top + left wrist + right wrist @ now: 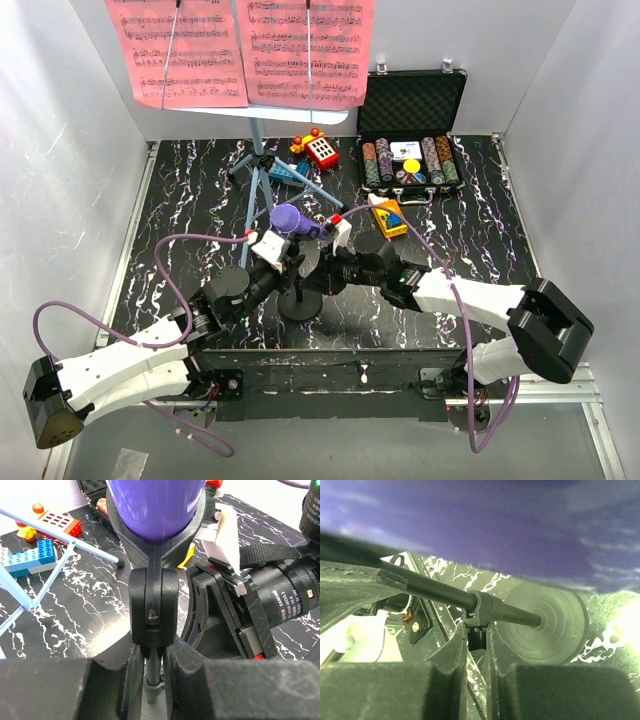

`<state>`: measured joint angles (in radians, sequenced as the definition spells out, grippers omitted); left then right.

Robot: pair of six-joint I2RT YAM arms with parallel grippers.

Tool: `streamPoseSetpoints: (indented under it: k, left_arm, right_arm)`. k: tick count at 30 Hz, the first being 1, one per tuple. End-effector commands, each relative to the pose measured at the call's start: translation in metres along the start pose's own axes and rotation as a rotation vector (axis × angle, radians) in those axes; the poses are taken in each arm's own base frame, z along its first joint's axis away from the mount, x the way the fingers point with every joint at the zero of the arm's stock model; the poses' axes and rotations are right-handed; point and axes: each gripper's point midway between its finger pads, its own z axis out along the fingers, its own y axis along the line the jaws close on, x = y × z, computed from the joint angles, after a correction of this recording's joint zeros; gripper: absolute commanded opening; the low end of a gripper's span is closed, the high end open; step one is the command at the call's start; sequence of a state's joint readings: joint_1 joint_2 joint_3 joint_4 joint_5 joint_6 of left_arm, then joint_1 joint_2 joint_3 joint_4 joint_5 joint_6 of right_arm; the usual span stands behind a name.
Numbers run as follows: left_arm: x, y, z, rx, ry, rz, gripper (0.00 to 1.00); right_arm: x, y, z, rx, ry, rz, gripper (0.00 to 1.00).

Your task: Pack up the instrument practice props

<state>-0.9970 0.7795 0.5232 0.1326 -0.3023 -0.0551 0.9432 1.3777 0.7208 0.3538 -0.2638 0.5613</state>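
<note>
**Both grippers on the mic stand, microphone in its clip**

Right against your right wrist lens, the purple microphone (495, 520) fills the top of the view as a blur. Beneath it, your right gripper (476, 635) is pinched on the small black knob under the collar of the mic stand (440, 592), with the round base (545, 622) just beyond. Your left gripper (153, 655) is pressed together on the thin pole, directly below the black clip (153, 605) that cradles the microphone. From above, the mic stand sits between your two arms, toward the near edge of the table (180, 200). The light-blue music stand (258, 150) rises behind it, carrying the pink pages (240, 50).
</note>
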Motion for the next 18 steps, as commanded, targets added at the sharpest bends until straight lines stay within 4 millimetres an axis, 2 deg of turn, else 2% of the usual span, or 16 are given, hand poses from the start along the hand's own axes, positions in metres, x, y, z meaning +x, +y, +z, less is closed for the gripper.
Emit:
streamPoseSetpoints:
  k: [1,5,9,12,18]
  left_arm:
    - [-0.015,-0.009,-0.004,0.037,-0.030,-0.024,0.00]
    - [-0.012,-0.008,-0.005,0.034,-0.024,-0.021,0.00]
    - [-0.008,-0.007,-0.005,0.027,-0.015,-0.011,0.00]
    - [-0.004,-0.007,-0.006,0.028,-0.010,-0.011,0.00]
    - [0.001,-0.007,-0.006,0.028,-0.006,-0.016,0.00]
  right_arm:
    - [-0.009,0.004,-0.001,0.009,-0.031,-0.079,0.02]
    - [-0.005,0.000,0.000,0.099,-0.030,-0.183,0.01]
    - [-0.002,-0.017,0.000,0.257,-0.033,-0.365,0.01]
    - [-0.009,-0.035,-0.007,0.407,-0.060,-0.471,0.01]
    - [-0.018,-0.059,-0.022,0.643,-0.110,-0.728,0.01]
